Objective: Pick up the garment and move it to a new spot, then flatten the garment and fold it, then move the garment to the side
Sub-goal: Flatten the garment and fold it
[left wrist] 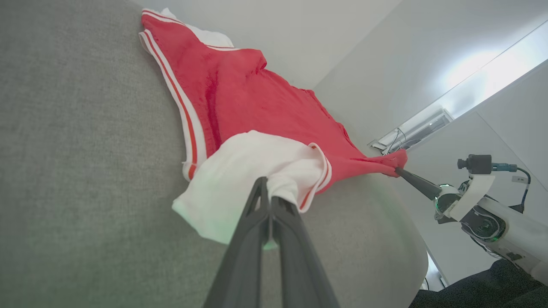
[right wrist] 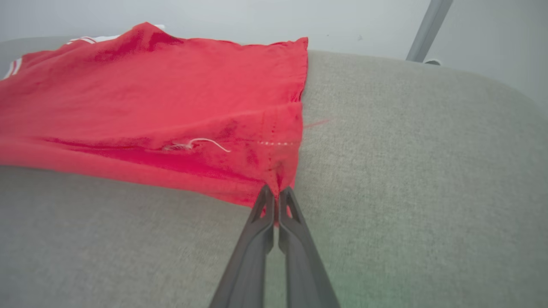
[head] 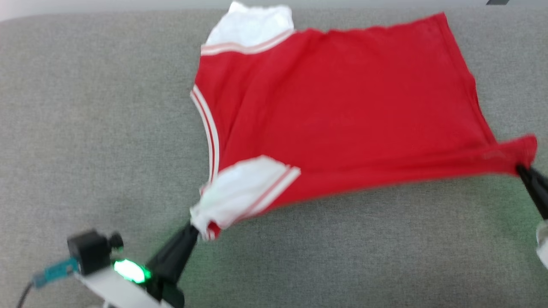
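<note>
Garment (head: 338, 107) spread on grey surface (head: 85, 107), toward far edge, far sleeve reaching that edge; near side lifted, pulled taut. Left gripper (head: 194, 227) clenched on near white sleeve. Right gripper (head: 523, 169) clenched on near hem corner.

A bright red garment (head: 342, 107), plain on the side facing up, lies on a mottled grey woven surface (head: 85, 107). One white sleeve (head: 250, 25) sits at twelve o'clock and a second white sleeve (head: 239, 192) at seven o'clock, each edged in red-and-white stripes. The neck trim (head: 207, 124), at nine o'clock of the red body, has the same stripes. The left gripper (head: 193, 226) and right gripper (head: 521, 169) are black. At seven o'clock a green light (head: 128, 270) glows beside a black camera (head: 87, 250) with a teal plug (head: 55, 271).
</note>
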